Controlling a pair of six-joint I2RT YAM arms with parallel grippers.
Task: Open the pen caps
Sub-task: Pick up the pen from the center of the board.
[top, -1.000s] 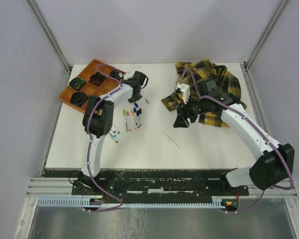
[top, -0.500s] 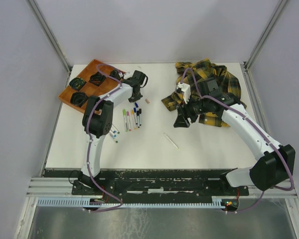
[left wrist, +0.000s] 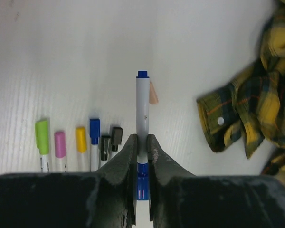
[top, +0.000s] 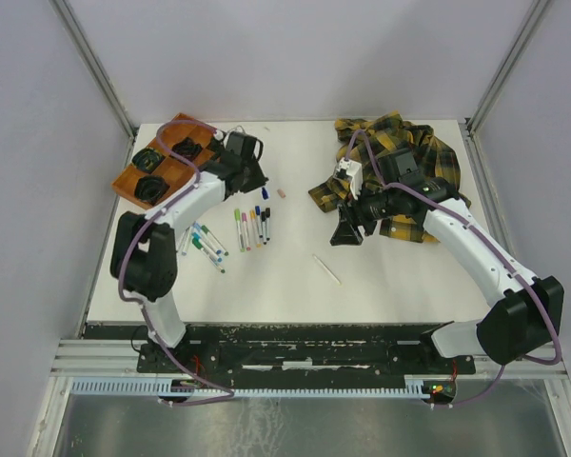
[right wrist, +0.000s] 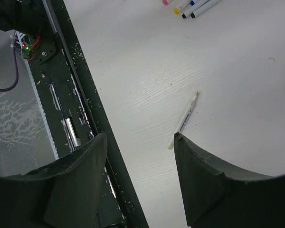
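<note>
Left gripper [left wrist: 142,142] is clamping a blue marker [left wrist: 142,102], its cap [left wrist: 142,173] seemingly lying inside the grip; other caps [left wrist: 42,130] are sitting on markers [left wrist: 93,159] alongside; right gripper [right wrist: 140,142] is hanging, jaws wide, over the table [right wrist: 218,71]

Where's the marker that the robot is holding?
The marker is pinched in the left gripper, seen in the left wrist view, just right of the row of coloured markers, its far end beside a small peach piece.
</note>
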